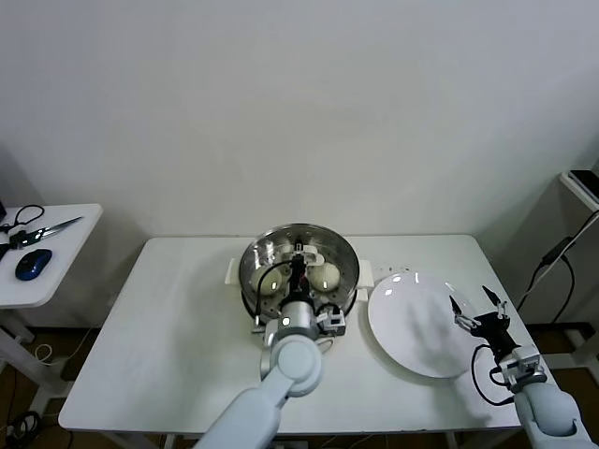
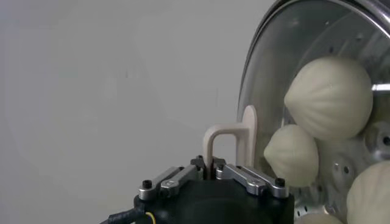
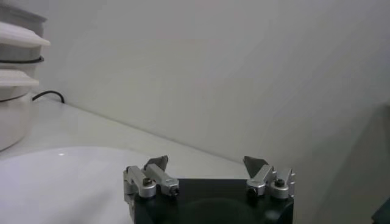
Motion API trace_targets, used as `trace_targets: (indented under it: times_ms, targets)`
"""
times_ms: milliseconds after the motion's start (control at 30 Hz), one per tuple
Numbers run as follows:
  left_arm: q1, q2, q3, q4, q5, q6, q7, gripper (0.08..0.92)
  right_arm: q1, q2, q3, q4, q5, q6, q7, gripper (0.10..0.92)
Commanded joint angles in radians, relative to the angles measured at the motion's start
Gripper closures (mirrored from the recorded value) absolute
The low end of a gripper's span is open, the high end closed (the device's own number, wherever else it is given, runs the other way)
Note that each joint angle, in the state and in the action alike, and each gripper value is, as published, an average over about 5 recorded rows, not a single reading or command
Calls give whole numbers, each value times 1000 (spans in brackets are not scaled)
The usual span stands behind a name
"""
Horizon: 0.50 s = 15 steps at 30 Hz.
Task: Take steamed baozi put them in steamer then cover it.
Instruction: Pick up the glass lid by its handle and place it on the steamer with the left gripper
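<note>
The steamer [image 1: 251, 271] is a shiny steel pot on a cream-white base at the table's middle back. The clear glass cover [image 1: 318, 245] lies over its mouth. My left gripper [image 1: 298, 273] is shut on the cover's cream-white handle [image 2: 228, 141], with the jaws pinching one leg of it in the left wrist view [image 2: 209, 169]. Cream-white baozi [image 1: 271, 279] [image 1: 326, 275] sit inside under the glass. In the left wrist view several baozi [image 2: 329, 97] [image 2: 292, 155] [image 2: 368, 195] show through the cover [image 2: 274, 67]. My right gripper [image 1: 477, 313] is open and empty over the plate's right edge.
A flat white plate [image 1: 412, 332] lies right of the steamer with nothing on it; it also shows in the right wrist view [image 3: 55, 182] with the steamer's base [image 3: 15, 79] beyond. A side table [image 1: 56, 267] at far left holds scissors and a mouse.
</note>
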Motion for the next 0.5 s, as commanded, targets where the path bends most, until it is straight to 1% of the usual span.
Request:
trace_targets:
  times_ms: [33, 100, 200, 500]
  targets:
    - [10, 5, 5, -11, -15, 39, 17, 853, 0, -1, 1, 2, -1, -2, -2, 203]
    - [9, 11, 8, -25, -29, 40, 17, 850, 1, -1, 1, 2, 0, -4, -2, 203]
    - [8, 26, 15, -58, -51, 47, 21, 807, 1, -2, 3, 7, -3, -17, 0, 203]
    - [53, 92, 8, -243, -91, 50, 66, 553, 7, -6, 4, 38, -1, -101, 13, 203]
